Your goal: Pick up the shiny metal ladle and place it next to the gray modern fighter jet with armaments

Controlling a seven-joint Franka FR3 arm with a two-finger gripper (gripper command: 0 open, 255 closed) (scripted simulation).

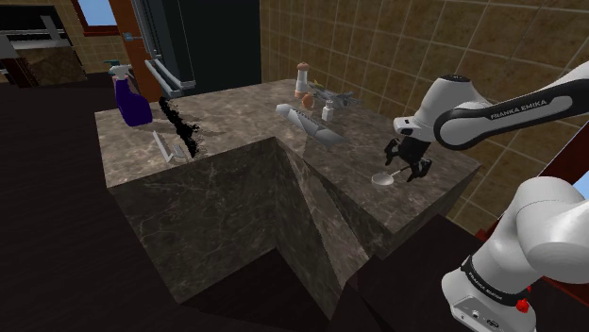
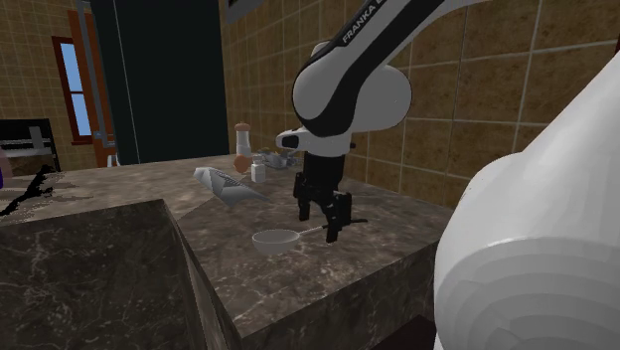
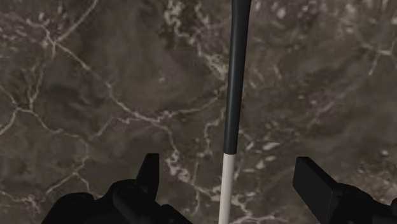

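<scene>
The ladle (image 3: 234,95) lies flat on the marble tabletop (image 1: 245,127), not yet lifted. Its handle runs between the fingers of the open pincer (image 3: 230,172), untouched. Grasping, lifting and carrying it to the gray fighter jet (image 1: 335,94), well apart by the tiled wall, all remain.

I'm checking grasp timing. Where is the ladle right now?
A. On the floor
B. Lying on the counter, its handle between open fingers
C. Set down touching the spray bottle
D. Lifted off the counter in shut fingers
B: the ladle lies flat on the marble counter, and in the wrist view the gripper has its fingers apart on either side of the handle, touching neither side.
</scene>
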